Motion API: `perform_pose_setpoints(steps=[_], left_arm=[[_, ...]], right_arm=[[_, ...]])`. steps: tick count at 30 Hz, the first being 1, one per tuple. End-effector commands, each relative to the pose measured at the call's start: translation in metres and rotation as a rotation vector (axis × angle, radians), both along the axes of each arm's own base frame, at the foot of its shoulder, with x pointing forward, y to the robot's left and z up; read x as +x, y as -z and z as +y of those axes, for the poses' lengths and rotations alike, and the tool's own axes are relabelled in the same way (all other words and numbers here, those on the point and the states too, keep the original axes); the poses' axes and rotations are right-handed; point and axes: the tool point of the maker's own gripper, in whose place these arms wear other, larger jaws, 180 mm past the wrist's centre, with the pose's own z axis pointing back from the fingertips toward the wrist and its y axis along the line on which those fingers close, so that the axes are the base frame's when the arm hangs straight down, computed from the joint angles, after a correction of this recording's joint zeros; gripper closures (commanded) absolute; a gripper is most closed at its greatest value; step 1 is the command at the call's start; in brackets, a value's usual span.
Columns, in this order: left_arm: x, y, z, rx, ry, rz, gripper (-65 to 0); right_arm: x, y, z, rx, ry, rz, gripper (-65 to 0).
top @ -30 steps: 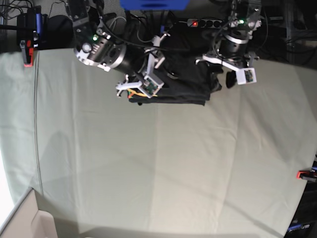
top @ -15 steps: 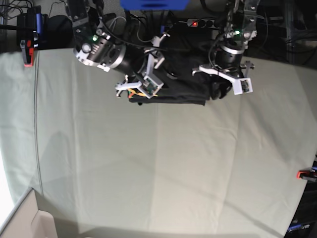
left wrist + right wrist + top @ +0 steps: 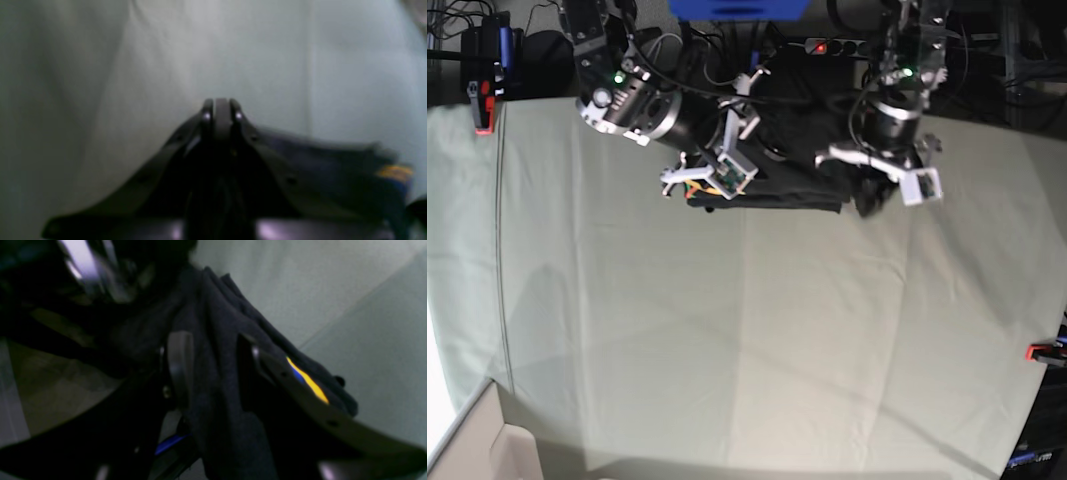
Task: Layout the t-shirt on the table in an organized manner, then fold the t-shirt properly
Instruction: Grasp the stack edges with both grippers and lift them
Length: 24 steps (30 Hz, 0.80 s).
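So the t-shirt [image 3: 772, 180] is sitting bunched in a dark wad at about 12 o'clock on the table [image 3: 727, 350], way up at the far edge, nowhere near laid out. In the base view the wad's long axis is running 9-to-3, and both arms are parked at its two ends: the right gripper [image 3: 695, 180] at the 9 o'clock end, the left gripper [image 3: 867, 195] at the 3 o'clock end.

The right one is clamping a thick fold of charcoal cloth between its fingers [image 3: 180, 363], with the yellow and blue mark [image 3: 307, 380] lying just beside the far finger. The left one is fully clenched, jaws pressed together. In the left wrist view the t-shirt [image 3: 333, 160] is lying off at roughly 3 o'clock from the left gripper [image 3: 222, 110], and it's too blurry to tell if any cloth is actually pinched in there.

Guessing the spread depends on pulling both ends apart along that 9-to-3 line, toward the open cloth at 6 o'clock.
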Motion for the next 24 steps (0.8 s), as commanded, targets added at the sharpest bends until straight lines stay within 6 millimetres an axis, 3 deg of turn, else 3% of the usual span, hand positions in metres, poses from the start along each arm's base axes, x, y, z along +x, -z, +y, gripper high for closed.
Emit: perform_pose_setpoints(steps=[1,4,14,21,24], left_arm=[[0.006,-0.019,0.0,-0.004,-0.003,-0.066,0.0],[0.009,-0.03,0.0,-0.004,0.0,-0.095,0.0],[-0.001,-0.005,0.01,0.031,0.014,-0.03,0.0],[0.029,-0.023,0.007,0.026,0.012,-0.098,0.0],[0.032,-0.016,0.008,0.029,0.009,-0.084,0.0]], right_arm=[[0.005,-0.014,0.005,0.044,-0.001,-0.038,-22.3],[0.005,-0.014,0.005,0.044,-0.001,-0.038,-22.3],[0.009,-0.011,-0.006,0.029,0.017,-0.038,-22.3],[0.009,-0.01,-0.01,0.024,0.032,-0.034,-22.3],[0.009,-0.008,-0.013,0.02,0.035,-0.031,-22.3]])
